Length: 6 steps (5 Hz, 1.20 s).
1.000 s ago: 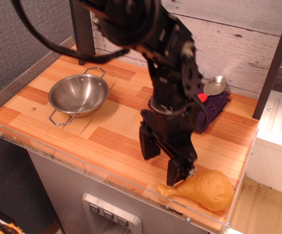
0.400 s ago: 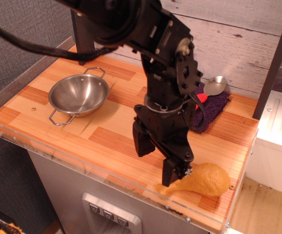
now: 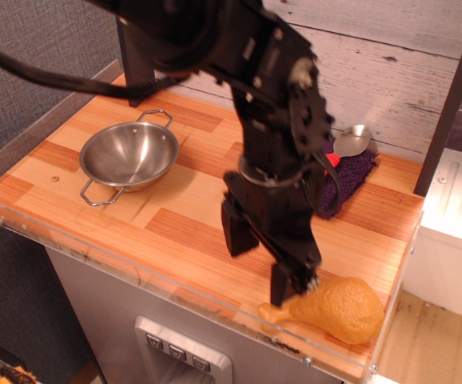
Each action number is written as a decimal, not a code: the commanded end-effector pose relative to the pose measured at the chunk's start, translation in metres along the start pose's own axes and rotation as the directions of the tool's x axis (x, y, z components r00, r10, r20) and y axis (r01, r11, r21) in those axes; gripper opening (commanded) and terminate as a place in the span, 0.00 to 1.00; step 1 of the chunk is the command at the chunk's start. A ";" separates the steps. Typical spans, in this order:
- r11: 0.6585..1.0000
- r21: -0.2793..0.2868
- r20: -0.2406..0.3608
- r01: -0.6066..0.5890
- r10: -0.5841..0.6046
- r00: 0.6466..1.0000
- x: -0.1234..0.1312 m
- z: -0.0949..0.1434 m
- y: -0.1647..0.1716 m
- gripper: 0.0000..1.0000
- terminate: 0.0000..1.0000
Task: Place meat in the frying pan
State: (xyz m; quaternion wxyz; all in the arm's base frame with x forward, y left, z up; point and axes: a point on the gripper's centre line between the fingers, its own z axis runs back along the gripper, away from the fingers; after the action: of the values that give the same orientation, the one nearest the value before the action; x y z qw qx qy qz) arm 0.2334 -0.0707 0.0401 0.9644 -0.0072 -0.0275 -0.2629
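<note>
Beside meat [image 3: 339,308], jaws [image 3: 259,264] spread wide

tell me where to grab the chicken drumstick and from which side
Probably the narrow neck just behind the knobbed bone end of the drumstick, coming from above. It lies flat near the table's front edge, and the fat end looks too wide and rounded. The gripper is open, one finger already beside the neck.

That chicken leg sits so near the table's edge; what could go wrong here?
The chicken leg lies at the front corner of the table, so a nudge from the open gripper might push it off. Only one finger is near its thin bone end, so a grab could slip. The pan is far across the table, a long carry.
</note>
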 end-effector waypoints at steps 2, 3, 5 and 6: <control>0.998 0.014 -0.019 0.066 -0.066 0.998 0.013 -0.017 -0.015 1.00 0.00; 0.999 -0.001 -0.068 0.052 -0.052 0.996 0.016 -0.037 -0.011 1.00 0.00; 0.999 -0.021 -0.080 0.030 -0.032 0.996 0.018 -0.046 -0.006 0.00 0.00; 0.999 -0.023 -0.030 0.035 -0.036 0.999 0.017 -0.028 -0.005 0.00 0.00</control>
State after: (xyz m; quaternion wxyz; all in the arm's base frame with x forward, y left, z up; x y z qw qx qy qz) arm 0.2413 -0.0852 0.0069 0.9591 -0.0161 0.0102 -0.2824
